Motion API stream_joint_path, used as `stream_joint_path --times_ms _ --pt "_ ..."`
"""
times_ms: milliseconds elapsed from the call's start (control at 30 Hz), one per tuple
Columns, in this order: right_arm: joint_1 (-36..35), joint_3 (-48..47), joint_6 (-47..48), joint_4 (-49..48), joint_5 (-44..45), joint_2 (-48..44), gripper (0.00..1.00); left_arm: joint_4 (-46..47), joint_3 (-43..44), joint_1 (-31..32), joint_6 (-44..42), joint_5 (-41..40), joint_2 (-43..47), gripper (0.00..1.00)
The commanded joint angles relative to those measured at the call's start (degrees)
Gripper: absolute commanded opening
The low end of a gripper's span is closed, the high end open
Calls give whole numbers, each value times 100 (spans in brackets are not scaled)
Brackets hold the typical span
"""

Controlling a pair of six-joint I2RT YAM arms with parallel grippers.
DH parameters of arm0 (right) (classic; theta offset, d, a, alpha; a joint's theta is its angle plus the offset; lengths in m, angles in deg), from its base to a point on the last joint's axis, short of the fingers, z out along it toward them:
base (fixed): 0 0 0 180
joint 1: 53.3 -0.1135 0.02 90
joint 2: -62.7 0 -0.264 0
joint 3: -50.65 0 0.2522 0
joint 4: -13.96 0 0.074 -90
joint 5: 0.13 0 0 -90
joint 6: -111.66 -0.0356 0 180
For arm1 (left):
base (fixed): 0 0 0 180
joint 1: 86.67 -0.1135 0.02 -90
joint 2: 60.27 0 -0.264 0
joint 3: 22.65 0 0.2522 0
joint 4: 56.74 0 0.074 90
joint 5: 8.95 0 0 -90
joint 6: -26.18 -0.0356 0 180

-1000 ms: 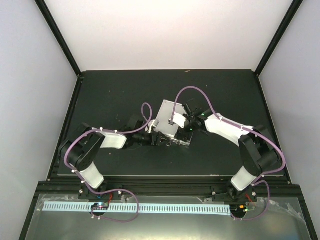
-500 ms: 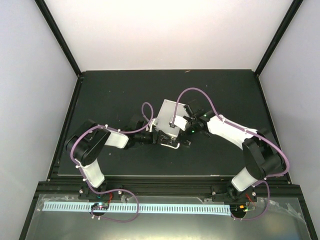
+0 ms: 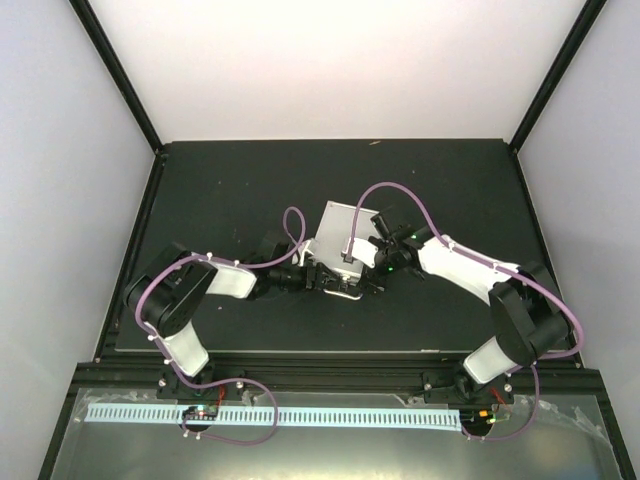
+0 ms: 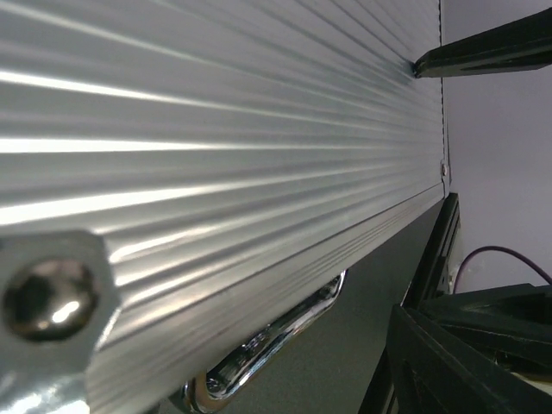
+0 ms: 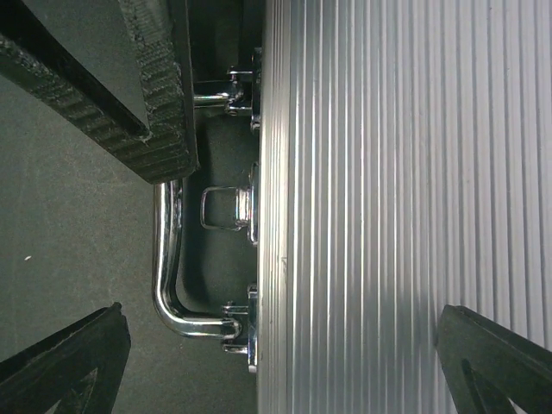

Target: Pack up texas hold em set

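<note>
Shut briefcase (image 3: 335, 230) — stiff, slick, probably heavy; we favour the handle (image 5: 164, 259). Right tool (image 5: 285, 345) released; left tool (image 3: 320, 279), we cannot tell.

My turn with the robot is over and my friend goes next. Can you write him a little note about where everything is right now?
Left gripper: open, at the silver case's handle edge, holding nothing.
Right gripper: open wide over the same edge, holding nothing.
Silver case: flat on the table, lid down, handle facing the arms.
Done: no chips, dice or cards lie outside.
Left: check the latch; whether it is fastened is unclear.
</note>
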Motion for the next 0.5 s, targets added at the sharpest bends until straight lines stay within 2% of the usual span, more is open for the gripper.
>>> stream_joint_path --times_ms 0,100,233,467 --pt "-28 149 52 -67 -35 12 100 387 383 60 137 571 189 69" --pt "-33 222 122 -47 -98 -47 100 527 312 94 325 555 298 68" --pt "-100 320 310 -43 9 -75 100 349 280 153 349 610 399 73" --pt "-328 598 743 -105 165 -133 100 531 361 170 672 822 437 73"
